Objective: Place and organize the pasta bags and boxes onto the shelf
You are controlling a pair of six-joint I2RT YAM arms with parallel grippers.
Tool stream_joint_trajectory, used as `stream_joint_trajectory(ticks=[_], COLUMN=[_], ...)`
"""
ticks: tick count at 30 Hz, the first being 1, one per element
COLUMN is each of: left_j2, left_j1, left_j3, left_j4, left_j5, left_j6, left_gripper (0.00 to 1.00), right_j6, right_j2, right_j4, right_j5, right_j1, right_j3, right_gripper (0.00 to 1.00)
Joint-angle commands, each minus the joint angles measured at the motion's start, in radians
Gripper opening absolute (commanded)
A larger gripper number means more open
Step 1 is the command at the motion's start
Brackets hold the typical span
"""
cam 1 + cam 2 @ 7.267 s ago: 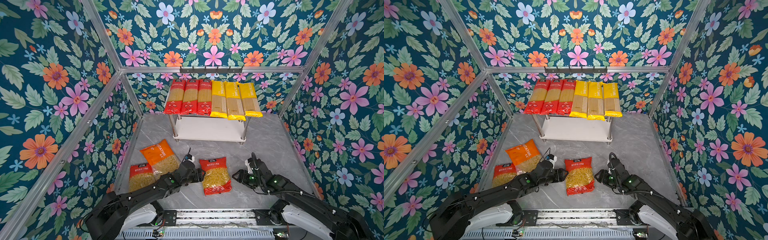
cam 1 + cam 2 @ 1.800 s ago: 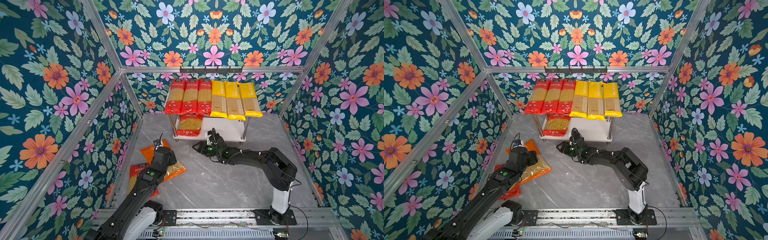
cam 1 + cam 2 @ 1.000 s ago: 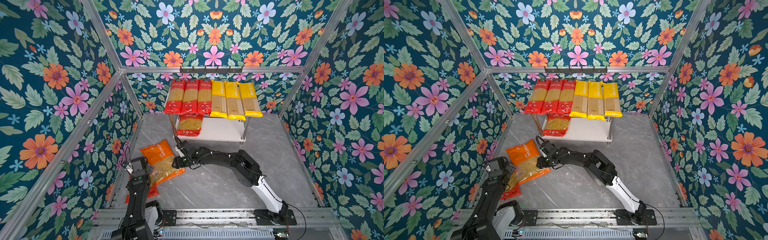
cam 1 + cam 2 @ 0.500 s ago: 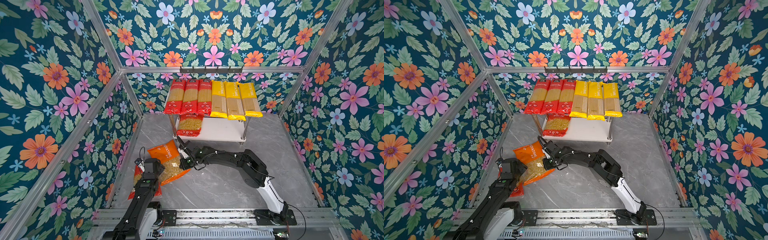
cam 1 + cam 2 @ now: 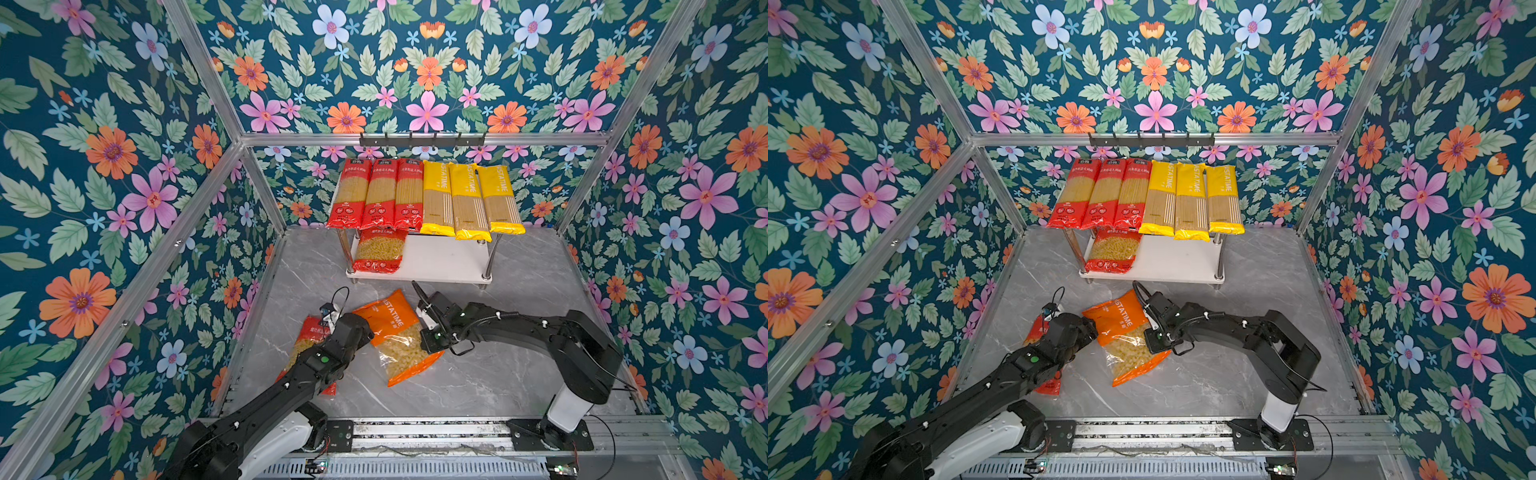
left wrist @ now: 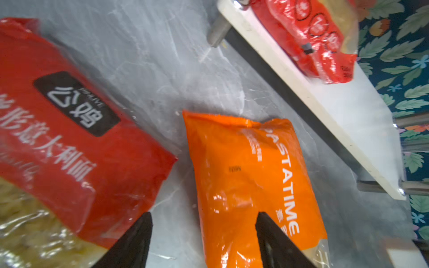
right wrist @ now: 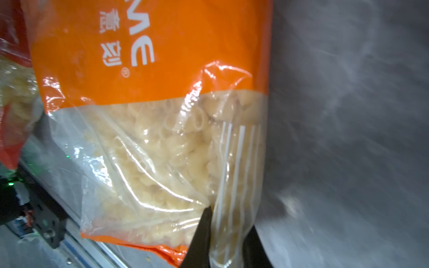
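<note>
Orange bag (image 5: 395, 332): crinkly plastic, clear lower half showing short curved pasta, lying in front of shelf (image 5: 440, 266). Right gripper (image 7: 229, 222) pinches its clear side edge. Left gripper (image 6: 204, 222) spread wide beside bag's printed end. Glossy red bag (image 6: 69, 139) alongside on grey marbled floor (image 5: 478, 374). Shelf's lower white board holds second red bag (image 5: 378, 253). Top holds 3 red packs (image 5: 380, 195) and 3 yellow packs (image 5: 469, 199), all long.

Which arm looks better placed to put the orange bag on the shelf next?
Right: the right end effector grips the orange bag by its edge; the left end effector hangs open.
</note>
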Motion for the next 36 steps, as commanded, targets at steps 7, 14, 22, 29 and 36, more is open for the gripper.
stream_joint_trajectory(ticks=[7, 14, 22, 29, 36], left_j2=[-0.069, -0.172, -0.164, -0.189, -0.187], left_j1=[0.227, 0.545, 0.855, 0.854, 0.853], left_j3=[0.073, 0.045, -0.020, 0.010, 0.039], left_j4=[-0.111, -0.159, -0.076, -0.113, -0.120], left_j5=[0.084, 0.105, 0.351, 0.353, 0.392], left_j6=[0.268, 0.349, 0.333, 0.372, 0.390], left_gripper=[0.77, 0.79, 0.79, 0.78, 0.76], right_j6=[0.198, 0.406, 0.587, 0.649, 0.670], right_j2=[-0.106, 0.133, 0.470, 0.606, 0.638], right_j4=[-0.089, 0.140, 0.263, 0.294, 0.381], right_j5=[0.310, 0.269, 0.059, -0.025, -0.088], right_j1=[0.169, 0.314, 0.355, 0.356, 0.334], right_j3=[0.081, 0.265, 0.578, 0.684, 0.660], right_gripper=[0.52, 0.59, 0.61, 0.58, 0.29])
